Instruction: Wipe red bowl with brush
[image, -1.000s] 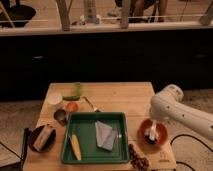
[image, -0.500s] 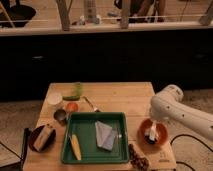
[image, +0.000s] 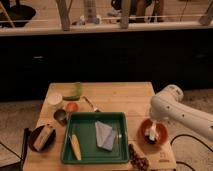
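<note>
The red bowl (image: 153, 134) sits on the wooden table right of the green tray (image: 95, 138). My white arm comes in from the right and bends down over the bowl. My gripper (image: 151, 131) hangs over the bowl. A short brush (image: 151, 132) with a pale handle and dark head stands in the bowl under the gripper, its head down on the bowl's inside.
The green tray holds a corn cob (image: 75, 146) and a grey cloth (image: 104, 135). Left of it are a dark brown bowl (image: 42, 138), a metal cup (image: 60, 116), a small orange cup (image: 72, 106), a white cup (image: 54, 99), a green cup (image: 75, 90) and a spoon (image: 90, 104). Dark grapes (image: 138, 158) lie at the front edge.
</note>
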